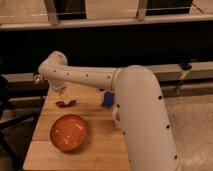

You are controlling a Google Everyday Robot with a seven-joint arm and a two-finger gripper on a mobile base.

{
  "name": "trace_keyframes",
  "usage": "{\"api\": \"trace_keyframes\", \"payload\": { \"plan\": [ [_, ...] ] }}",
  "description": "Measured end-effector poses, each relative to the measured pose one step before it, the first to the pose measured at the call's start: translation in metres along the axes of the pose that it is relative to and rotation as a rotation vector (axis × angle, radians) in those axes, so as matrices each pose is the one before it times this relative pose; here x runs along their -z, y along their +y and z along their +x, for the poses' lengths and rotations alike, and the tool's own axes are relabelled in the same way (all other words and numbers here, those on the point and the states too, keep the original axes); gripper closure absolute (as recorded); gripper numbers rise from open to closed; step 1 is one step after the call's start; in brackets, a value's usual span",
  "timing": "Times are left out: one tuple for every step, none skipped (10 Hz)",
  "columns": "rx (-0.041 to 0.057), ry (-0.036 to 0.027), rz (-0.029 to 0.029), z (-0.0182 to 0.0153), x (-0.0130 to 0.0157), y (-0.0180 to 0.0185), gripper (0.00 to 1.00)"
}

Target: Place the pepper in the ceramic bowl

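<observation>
The pepper point(65, 103) is a small dark red chili lying on the wooden table point(100, 145), at its far left part. The ceramic bowl point(68, 132) is a wide orange-red dish standing on the table just in front of the pepper. My gripper point(60, 95) hangs from the white arm right above the pepper, close to it.
A blue rectangular block point(107, 98) stands on the table to the right of the pepper. A white cup point(116, 116) is mostly hidden behind my arm point(140, 115). A dark wall and ledge run behind the table.
</observation>
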Motion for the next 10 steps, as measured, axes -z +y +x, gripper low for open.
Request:
{"api": "trace_keyframes", "payload": {
  "plan": [
    [0.00069,-0.0056,-0.00561,-0.00351,-0.00796,-0.00148,0.2],
    [-0.00099,-0.00726,-0.00672,-0.00409,-0.00711,-0.00185,0.2],
    [-0.00409,-0.00531,-0.00682,0.00072,-0.00507,0.00088,0.2],
    [-0.00409,-0.00315,-0.00308,0.00279,-0.00284,0.00122,0.2],
    [-0.00178,-0.00405,-0.00225,0.00043,-0.00105,0.0003,0.2],
    [-0.00401,-0.00381,-0.00631,0.00319,-0.00496,0.00055,0.2],
    [-0.00324,-0.00261,-0.00335,0.00055,-0.00344,0.00021,0.2],
    [-0.00396,-0.00681,-0.00255,0.00026,-0.00577,0.00009,0.2],
    [-0.00578,-0.0066,-0.00508,0.00251,-0.01127,0.00098,0.2],
    [-0.00189,-0.0049,-0.00482,-0.00004,-0.00489,0.00024,0.2]
  ]
}}
